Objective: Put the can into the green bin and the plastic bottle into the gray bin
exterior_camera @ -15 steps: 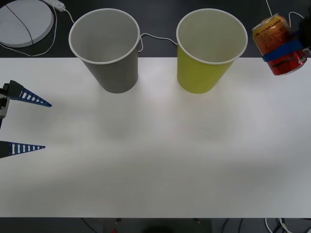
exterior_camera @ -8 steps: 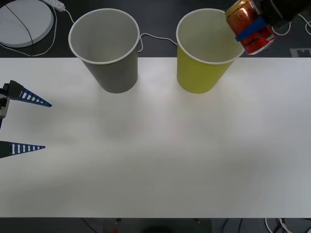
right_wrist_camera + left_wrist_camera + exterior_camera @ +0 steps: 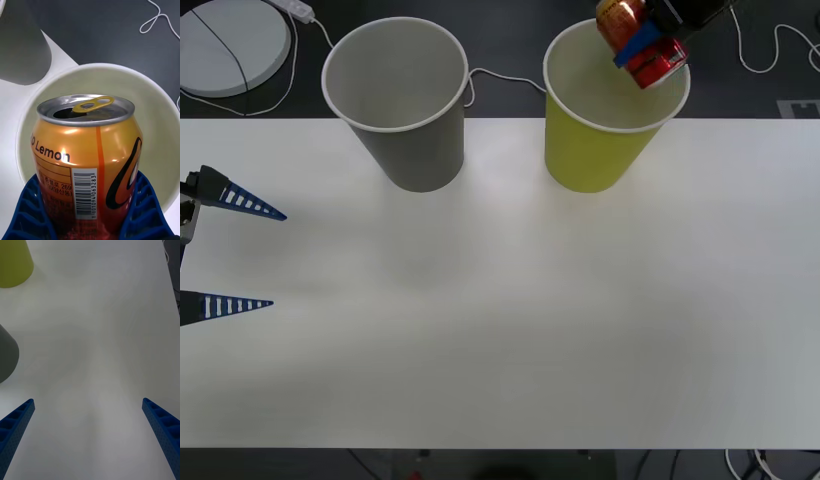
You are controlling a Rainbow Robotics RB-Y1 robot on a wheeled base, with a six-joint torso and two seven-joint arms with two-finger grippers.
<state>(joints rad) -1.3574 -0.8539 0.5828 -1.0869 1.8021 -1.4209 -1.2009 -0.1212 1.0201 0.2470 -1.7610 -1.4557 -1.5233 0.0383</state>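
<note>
A broad white table (image 3: 510, 300) carries two tall paper-cup-shaped bins near its far edge: the gray bin (image 3: 402, 110) on the left and the green bin (image 3: 605, 120) just right of it, both upright, a little apart, with pale insides. At the table's left edge the left gripper (image 3: 225, 252) hangs parked, its blue ribbed fingers (image 3: 17, 425) spread wide over bare tabletop. The right gripper (image 3: 648, 45) is above the green bin's open mouth, its fingers (image 3: 30, 210) clamped on either side of the can (image 3: 88, 150), an orange lemon drink can, tilted, with its gold pull tab (image 3: 93, 104) facing away from the bin's interior.
</note>
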